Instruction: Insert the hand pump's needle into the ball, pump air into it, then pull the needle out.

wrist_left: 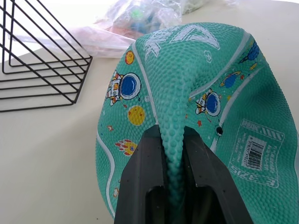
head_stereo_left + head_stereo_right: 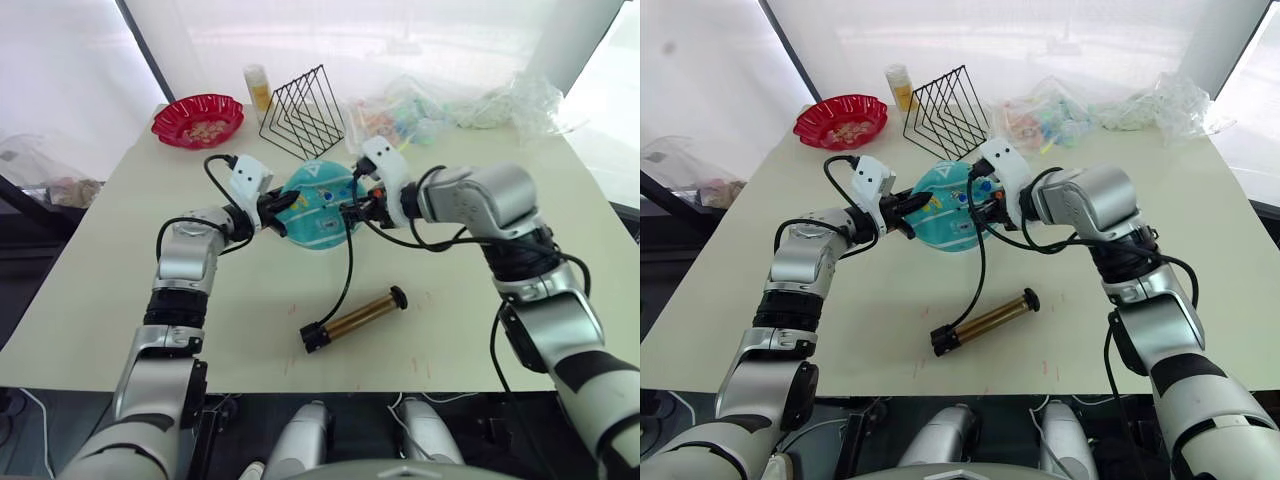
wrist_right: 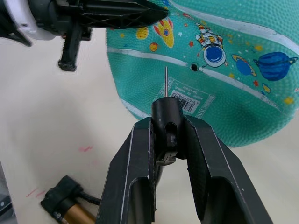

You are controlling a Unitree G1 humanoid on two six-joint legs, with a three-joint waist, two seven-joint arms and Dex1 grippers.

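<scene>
The teal ball [image 2: 322,208], flattish and half-collapsed, is held up over the table's middle. My left gripper [image 1: 173,134] is shut on a raised fold of the ball [image 1: 187,79]. My right gripper [image 3: 167,122] is shut on the needle's small black fitting [image 3: 166,112], at the ball's other side. The thin needle [image 3: 166,81] points at the ball, its tip just short of the skin and a little beside the small valve hole [image 3: 194,67]. The hand pump [image 2: 358,317] lies on the table nearer me, and its black hose [image 2: 347,262] rises to my right gripper.
A black wire rack [image 2: 303,115] stands just behind the ball. A red bowl [image 2: 197,120] sits at the far left, a small yellow bottle [image 2: 259,88] beside it. Crumpled plastic bags [image 2: 450,105] line the far right. The table's front edge [image 2: 300,385] is close in front of the pump.
</scene>
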